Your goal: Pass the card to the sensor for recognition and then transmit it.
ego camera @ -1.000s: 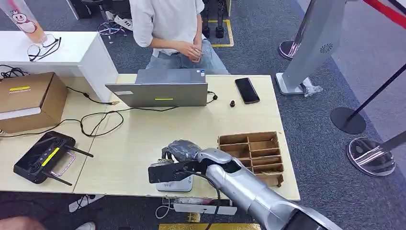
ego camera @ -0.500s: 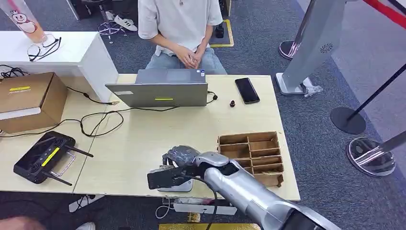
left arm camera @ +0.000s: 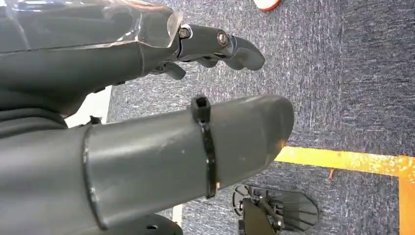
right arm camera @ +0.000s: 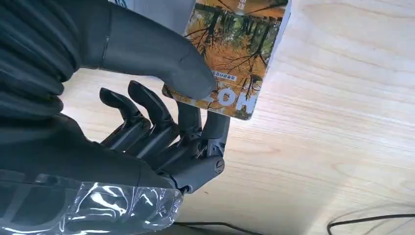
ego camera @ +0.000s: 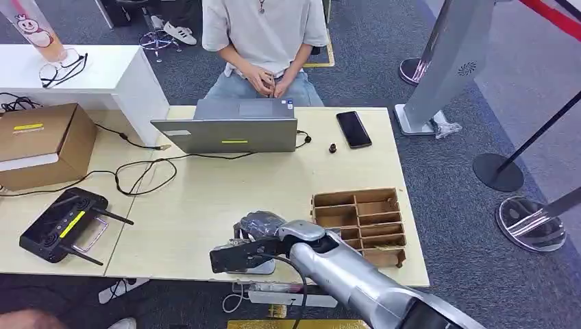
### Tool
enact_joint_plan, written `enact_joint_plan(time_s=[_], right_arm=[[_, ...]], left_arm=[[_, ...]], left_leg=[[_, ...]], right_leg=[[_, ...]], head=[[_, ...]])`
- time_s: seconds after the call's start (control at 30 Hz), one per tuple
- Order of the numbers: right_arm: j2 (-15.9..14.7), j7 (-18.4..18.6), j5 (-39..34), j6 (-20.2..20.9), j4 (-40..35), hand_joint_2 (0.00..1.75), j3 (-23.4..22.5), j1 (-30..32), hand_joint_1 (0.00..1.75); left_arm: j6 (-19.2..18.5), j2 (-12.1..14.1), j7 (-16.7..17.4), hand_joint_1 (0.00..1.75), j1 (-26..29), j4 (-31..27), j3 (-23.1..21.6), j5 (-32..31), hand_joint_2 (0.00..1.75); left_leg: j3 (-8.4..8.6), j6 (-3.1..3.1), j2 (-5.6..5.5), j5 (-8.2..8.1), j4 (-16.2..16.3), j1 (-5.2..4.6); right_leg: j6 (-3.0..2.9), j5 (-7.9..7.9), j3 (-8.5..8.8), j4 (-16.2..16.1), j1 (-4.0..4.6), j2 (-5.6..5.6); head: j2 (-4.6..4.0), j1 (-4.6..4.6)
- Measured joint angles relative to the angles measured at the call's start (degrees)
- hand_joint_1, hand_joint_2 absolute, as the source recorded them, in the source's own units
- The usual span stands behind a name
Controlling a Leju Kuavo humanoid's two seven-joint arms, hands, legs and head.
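The right hand (ego camera: 259, 228) pinches one card (right arm camera: 234, 54) between its thumb (right arm camera: 161, 56) and the darker fingers (right arm camera: 193, 129) beneath it; the card shows an autumn forest print and sticks out past the fingertips. In the head view this hand sits at the near edge of the tabletop (ego camera: 205, 199), directly over one small white sensor box (ego camera: 252, 266); whether card and sensor touch cannot be told. Just beside the hand, on its outer side, stands one brown wooden tray (ego camera: 361, 221) with several compartments. Well beyond the hand lie one laptop (ego camera: 229, 128) and one black phone (ego camera: 353, 129), with one person (ego camera: 264, 41) seated behind them. The left hand (left arm camera: 147, 122) hangs over carpet, holding nothing, fingers loosely apart.
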Motion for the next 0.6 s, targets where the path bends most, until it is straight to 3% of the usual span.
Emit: enact_joint_plan(time_s=[0.6], right_arm=[[0.7,0.9,0.5,-1.7,4.6,1.75,0.0,-1.2,1.75]], left_arm=[[-0.1,0.0,0.2,0.00,0.0,0.0,-0.9,0.0,0.00]], left_leg=[[0.00,0.00,0.00,0.00,0.0,0.00]], right_leg=[[0.00,0.00,0.00,0.0,0.00,0.00]], head=[[0.00,0.02]])
